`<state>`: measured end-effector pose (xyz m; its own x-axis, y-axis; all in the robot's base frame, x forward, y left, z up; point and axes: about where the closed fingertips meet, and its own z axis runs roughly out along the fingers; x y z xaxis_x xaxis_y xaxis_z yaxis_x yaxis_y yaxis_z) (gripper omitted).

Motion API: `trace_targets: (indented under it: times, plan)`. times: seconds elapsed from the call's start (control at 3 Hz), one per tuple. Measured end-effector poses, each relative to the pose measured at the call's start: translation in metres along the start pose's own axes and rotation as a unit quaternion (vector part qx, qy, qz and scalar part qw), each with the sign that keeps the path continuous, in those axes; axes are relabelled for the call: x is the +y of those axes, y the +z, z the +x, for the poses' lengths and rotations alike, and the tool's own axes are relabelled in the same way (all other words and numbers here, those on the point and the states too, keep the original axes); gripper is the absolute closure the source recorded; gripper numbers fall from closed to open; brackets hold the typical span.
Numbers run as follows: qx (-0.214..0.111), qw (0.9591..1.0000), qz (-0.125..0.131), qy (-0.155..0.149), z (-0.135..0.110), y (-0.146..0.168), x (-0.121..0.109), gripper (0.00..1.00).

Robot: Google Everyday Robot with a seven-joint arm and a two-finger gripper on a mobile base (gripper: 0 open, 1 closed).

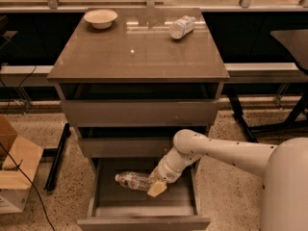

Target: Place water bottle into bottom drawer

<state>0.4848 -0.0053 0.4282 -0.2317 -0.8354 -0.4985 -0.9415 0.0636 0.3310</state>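
The water bottle (133, 181), clear crinkled plastic with a pale label, is held on its side over the open bottom drawer (108, 198), cap end to the left. My gripper (156, 186) is at the bottle's right end, over the drawer, and its pale fingertip (157, 188) shows below the bottle. The white arm (226, 150) reaches in from the right.
On the cabinet top (139, 52) a white bowl (100, 18) sits at the back left and a short stubby clear bottle (182, 27) lies at the back right. The middle and top drawers are partly out. A cardboard box (14, 170) stands on the floor to the left.
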Motion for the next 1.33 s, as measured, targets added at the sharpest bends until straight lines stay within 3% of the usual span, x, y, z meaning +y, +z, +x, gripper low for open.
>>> trace_targets:
  times: [0.33,1.0,1.33]
  plan:
    - [0.0,1.0,0.0,0.0,0.0,0.0,0.0,1.0]
    - [0.033,0.9981,0.025,0.047,-0.002,0.03,-0.023,1.0]
    - [0.054,0.9959,0.024,0.069,0.005,0.05,-0.035,1.0]
